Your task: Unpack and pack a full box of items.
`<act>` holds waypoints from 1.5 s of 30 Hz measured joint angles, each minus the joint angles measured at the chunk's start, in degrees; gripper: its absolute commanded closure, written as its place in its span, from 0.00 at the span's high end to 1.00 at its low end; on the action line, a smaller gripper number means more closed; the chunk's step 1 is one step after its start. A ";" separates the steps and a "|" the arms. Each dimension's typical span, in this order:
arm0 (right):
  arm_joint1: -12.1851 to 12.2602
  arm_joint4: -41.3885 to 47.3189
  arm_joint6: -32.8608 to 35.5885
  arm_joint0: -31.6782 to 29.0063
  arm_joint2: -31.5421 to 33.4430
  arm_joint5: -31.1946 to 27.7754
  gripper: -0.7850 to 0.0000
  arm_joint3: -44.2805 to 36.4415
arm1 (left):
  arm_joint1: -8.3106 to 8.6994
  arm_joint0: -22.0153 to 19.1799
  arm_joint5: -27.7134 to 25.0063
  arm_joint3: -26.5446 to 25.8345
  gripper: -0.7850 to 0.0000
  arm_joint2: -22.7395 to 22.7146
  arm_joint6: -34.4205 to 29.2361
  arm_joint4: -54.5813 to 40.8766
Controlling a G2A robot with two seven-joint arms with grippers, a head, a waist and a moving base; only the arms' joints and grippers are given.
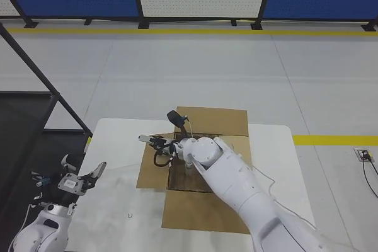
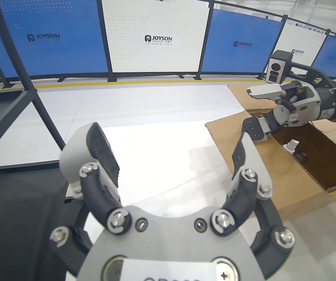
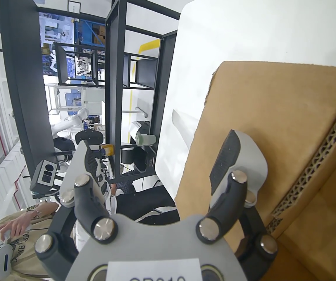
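Fingers gape empty on left gripper [image 2: 168,135] and right gripper [image 2: 249,109]; the right, low over the box [image 1: 214,120] flap, may snag cardboard.

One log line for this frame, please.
box: open, flaps out | right hand: open, empty, over a box flap | left hand: open, empty, at table edge | white-capped item: inside box
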 measured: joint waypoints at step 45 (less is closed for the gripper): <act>25.54 11.97 13.47 -31.43 38.22 -22.00 1.00 -39.60 | -1.92 -18.57 -0.08 -5.68 1.00 22.00 -24.49 -13.80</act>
